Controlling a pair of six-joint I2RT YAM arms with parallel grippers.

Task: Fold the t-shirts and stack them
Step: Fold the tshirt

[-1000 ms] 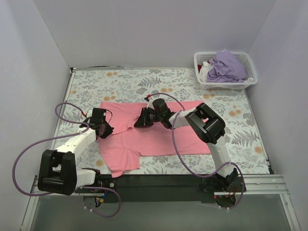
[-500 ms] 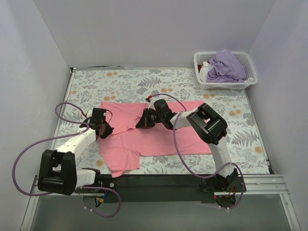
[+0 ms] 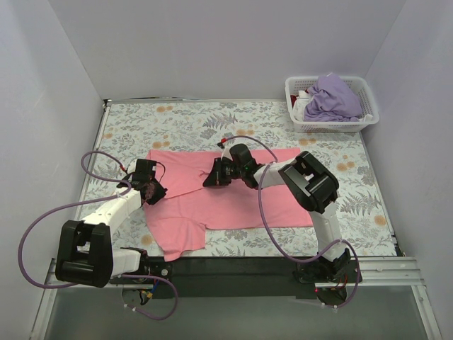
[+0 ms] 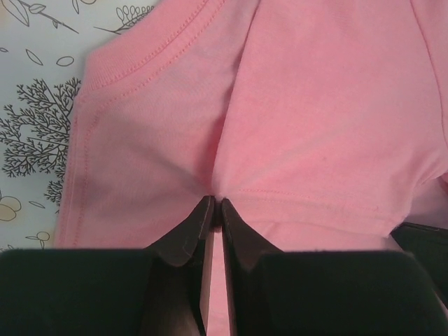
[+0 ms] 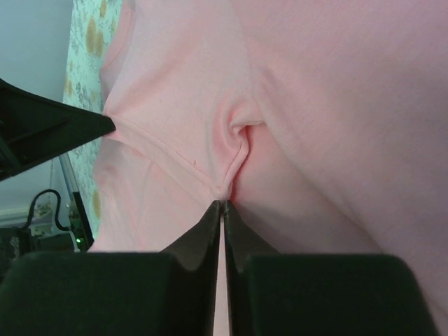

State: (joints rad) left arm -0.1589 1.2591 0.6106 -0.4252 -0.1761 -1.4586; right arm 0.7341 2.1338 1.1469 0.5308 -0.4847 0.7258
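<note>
The salmon pink t-shirt (image 3: pixel 241 202) lies spread on the floral-covered counter (image 3: pixel 177 120), directly beneath both grippers. The left gripper (image 4: pixel 215 204) has its jaws pressed together on a small tuck of the pink cloth, right at a stitched seam. Creases fan away from its tips, and a hemmed edge runs off ahead and to its left. The right gripper (image 5: pixel 222 204) is likewise clamped on a pinched ridge of the same shirt, with a little pucker of fabric rising just ahead of its tips. From above, the two pinches sit apart along the shirt's upper portion, the left one at the cloth's outer edge. This is probably so that the edge of the folded-over cloth can be pulled straight and laid flat rather than bunching at one point — the neatening of a fold, with stacking not yet begun.

The lavender t-shirt (image 3: pixel 333 95) is heaped in a white basket (image 3: pixel 301 127), well beyond the right gripper — likely waiting its turn.

No brand, label or printed writing shows on either shirt.
</note>
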